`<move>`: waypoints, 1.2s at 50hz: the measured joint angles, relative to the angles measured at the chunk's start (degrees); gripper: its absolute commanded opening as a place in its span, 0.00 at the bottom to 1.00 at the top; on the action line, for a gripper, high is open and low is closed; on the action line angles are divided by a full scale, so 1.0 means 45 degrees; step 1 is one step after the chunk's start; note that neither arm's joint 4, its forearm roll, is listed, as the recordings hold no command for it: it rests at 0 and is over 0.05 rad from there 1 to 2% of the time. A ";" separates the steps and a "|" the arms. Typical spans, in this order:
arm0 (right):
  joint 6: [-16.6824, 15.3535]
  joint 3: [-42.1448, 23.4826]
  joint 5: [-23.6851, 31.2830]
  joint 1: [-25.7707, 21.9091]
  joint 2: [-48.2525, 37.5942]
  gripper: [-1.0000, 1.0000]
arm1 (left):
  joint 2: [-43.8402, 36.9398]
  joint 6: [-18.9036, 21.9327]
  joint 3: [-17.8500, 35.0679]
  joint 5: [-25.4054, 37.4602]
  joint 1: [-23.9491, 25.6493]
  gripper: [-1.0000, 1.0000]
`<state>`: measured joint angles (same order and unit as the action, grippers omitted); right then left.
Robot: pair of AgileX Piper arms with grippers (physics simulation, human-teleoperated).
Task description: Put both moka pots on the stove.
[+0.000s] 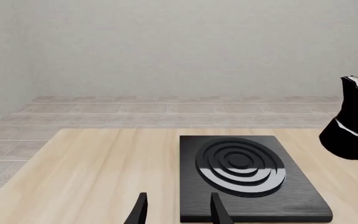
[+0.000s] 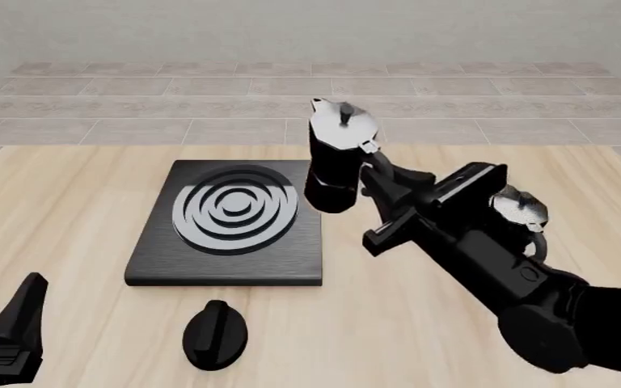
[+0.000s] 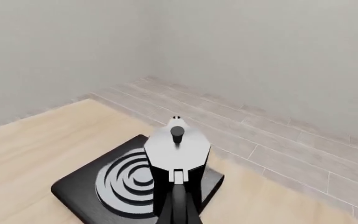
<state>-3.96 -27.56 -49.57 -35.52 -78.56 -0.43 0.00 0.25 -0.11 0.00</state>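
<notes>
Carrying one moka pot (image 2: 338, 158) by its handle in the clenched right gripper (image 2: 380, 179), aloft off the stove's (image 2: 224, 260) right edge. Needs shifting left over the burner rings, levelling, then lowering. Second pot (image 2: 517, 208) far right, behind the arm; left gripper (image 2: 14, 323) open, idle.

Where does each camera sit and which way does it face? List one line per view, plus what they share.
Left wrist: behind the left gripper, low, facing the stove.
Front: above and behind the arms, looking down the table; right gripper shows, holding a pot.
Right wrist: behind that gripper, looking along the held pot.
Shared: all three show the stove and this pot.
</notes>
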 measured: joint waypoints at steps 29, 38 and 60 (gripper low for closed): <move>-0.0648 -0.3635 0.0482 -0.1914 -0.2012 0.00 | 0.0000 0.0000 0.0000 0.0000 0.0000 1.00; -0.0529 -0.4391 0.0364 -0.2360 -0.2917 0.00 | 0.0000 0.0000 0.0000 0.0000 0.0000 1.00; -0.0314 -0.6234 0.0308 -0.2785 -0.5178 0.00 | 0.0000 0.0000 0.0000 0.0000 0.0000 1.00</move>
<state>-5.38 -55.61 -48.18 -48.05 -101.87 -0.43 0.00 0.25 -0.11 0.00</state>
